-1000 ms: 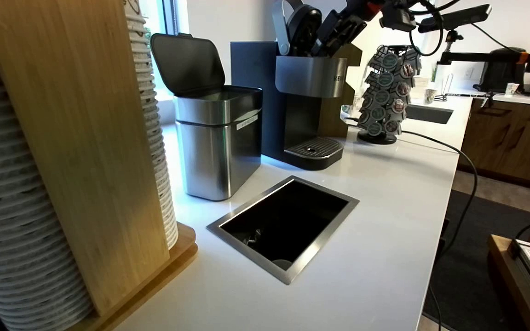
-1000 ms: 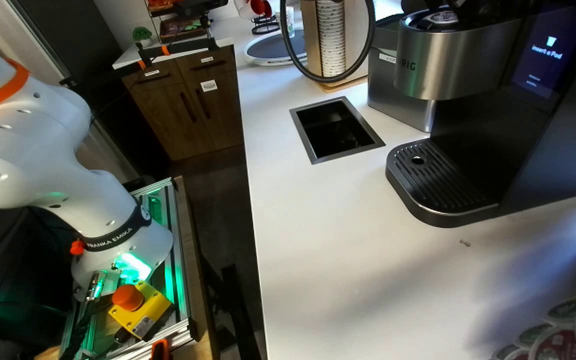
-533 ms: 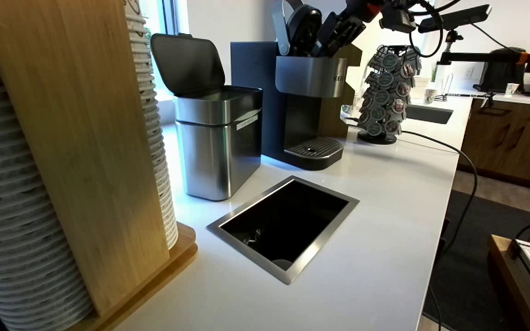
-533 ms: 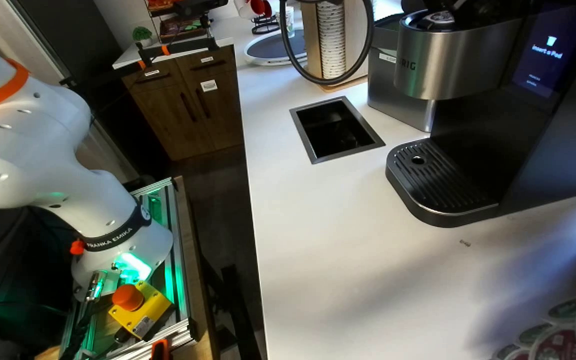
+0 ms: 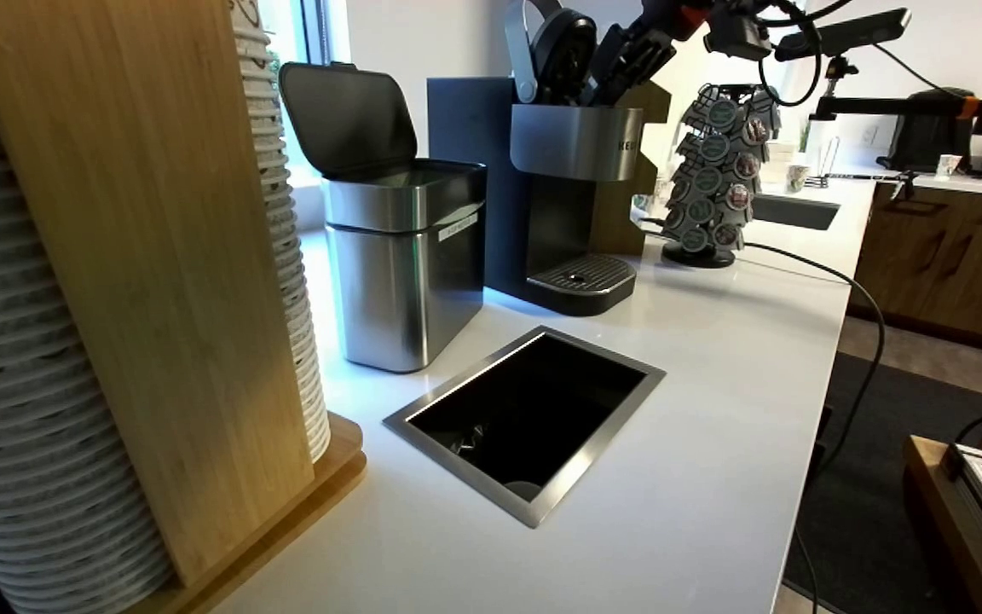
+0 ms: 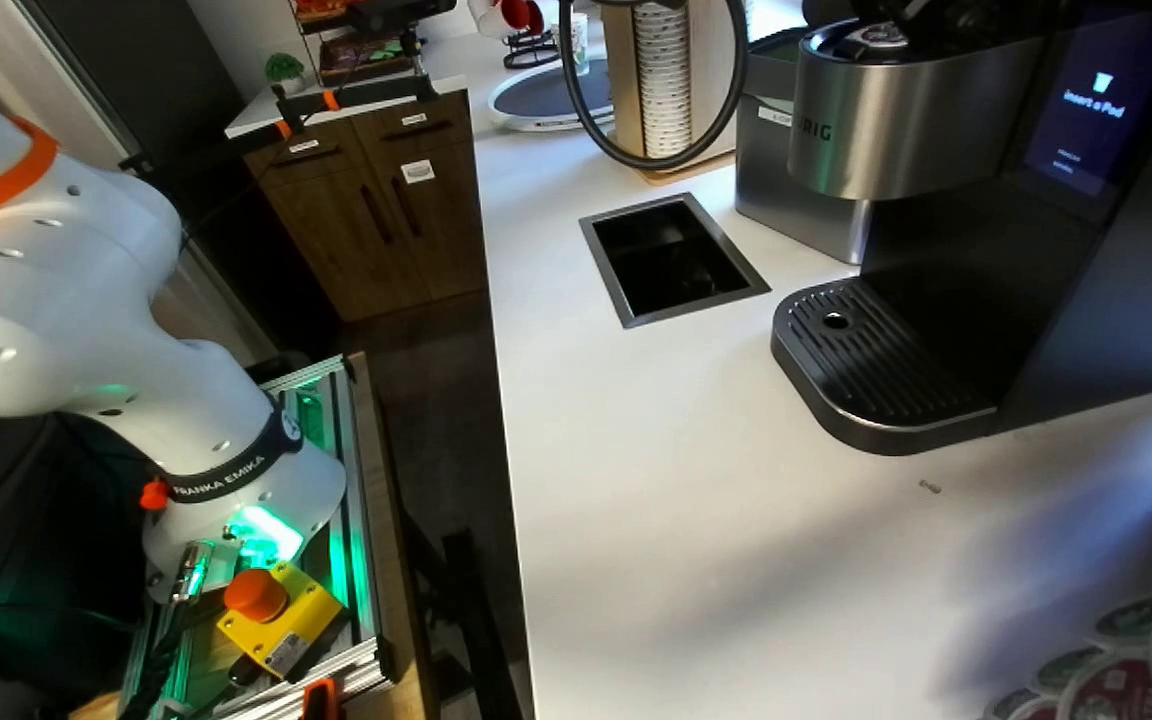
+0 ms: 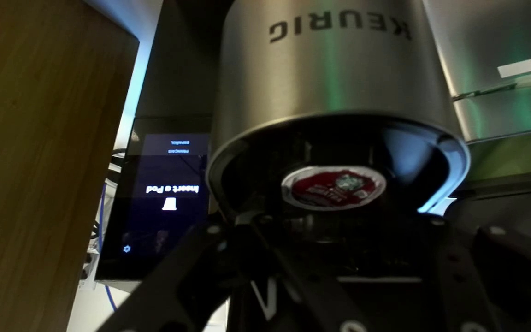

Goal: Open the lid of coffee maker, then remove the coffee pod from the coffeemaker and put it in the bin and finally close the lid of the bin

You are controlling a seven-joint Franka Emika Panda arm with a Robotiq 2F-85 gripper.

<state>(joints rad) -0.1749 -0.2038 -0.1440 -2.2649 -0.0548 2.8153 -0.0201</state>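
The coffee maker [image 5: 576, 141] stands behind the counter opening. Its lid [image 5: 566, 51] is raised upright. A coffee pod with a red and white top [image 7: 334, 188] sits in the open brew head, and shows in an exterior view [image 6: 881, 37]. My gripper [image 5: 600, 89] is at the top of the brew head, beside the raised lid. In the wrist view its fingers [image 7: 341, 220] are spread apart, wider than the pod. The fingertips are dark and partly hidden. The steel bin [image 5: 410, 273] stands next to the coffee maker with its lid [image 5: 350, 119] open.
A square steel-rimmed opening [image 5: 597, 448] lies in the counter before the bin. A wooden cup holder [image 5: 141, 256] stands close to an exterior camera. A pod rack [image 5: 713, 170] stands beyond the coffee maker. A wooden board [image 7: 39, 147] flanks the machine. A black cable [image 6: 576, 100] loops overhead.
My gripper has closed partway at the brew head. The coffee maker, both lids and the bin stay as they were.
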